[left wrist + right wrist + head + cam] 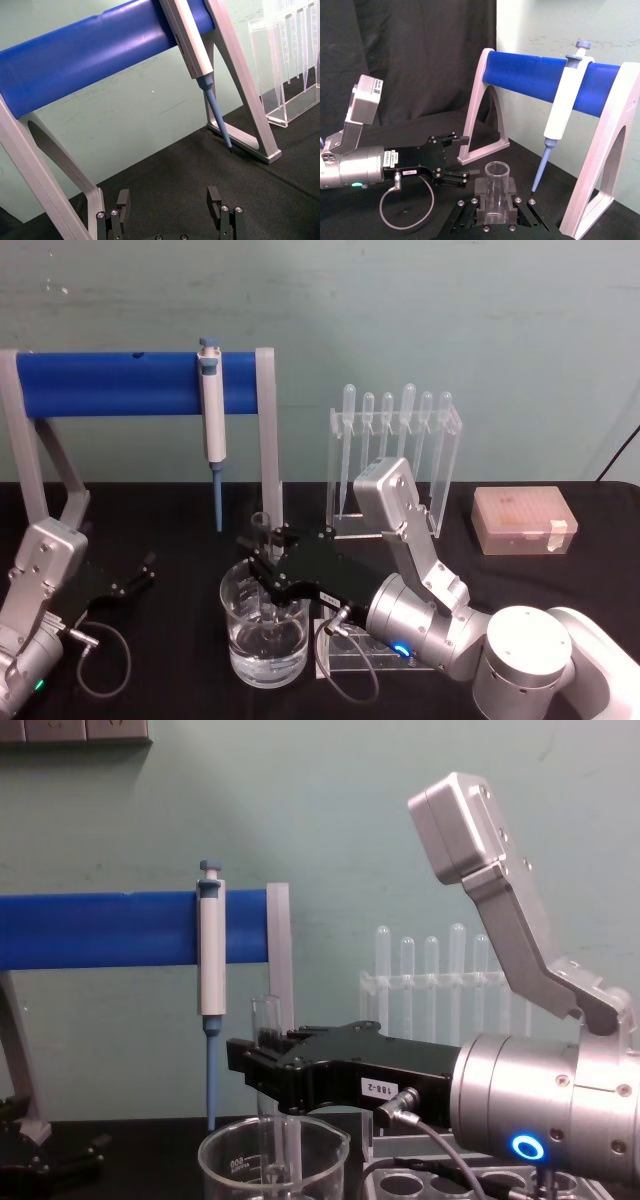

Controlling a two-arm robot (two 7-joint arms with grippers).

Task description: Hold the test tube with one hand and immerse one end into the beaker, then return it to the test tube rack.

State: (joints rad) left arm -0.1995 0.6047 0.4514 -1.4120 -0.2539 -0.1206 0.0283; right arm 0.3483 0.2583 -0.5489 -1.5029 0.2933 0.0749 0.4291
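Observation:
The test tube (262,526) stands upright, and my right gripper (268,575) is shut on its upper part. Its open rim (265,1010) sticks up above the black fingers. Its lower part reaches down inside the beaker (265,645), which holds some clear liquid; I cannot tell whether the tube's end touches it. In the right wrist view the tube (497,185) sits clamped between the finger pads (481,192). In the chest view the beaker's rim (235,1140) lies just under the right gripper (262,1070). My left gripper (130,582) rests open at the table's left, apart from both.
A blue-and-white pipettor (212,420) hangs on a blue bar stand (110,383) behind the beaker. Behind my right arm an acrylic stand (395,460) holds several pipettes. A pinkish tip box (523,521) sits far right. A rack (345,652) lies under my right wrist.

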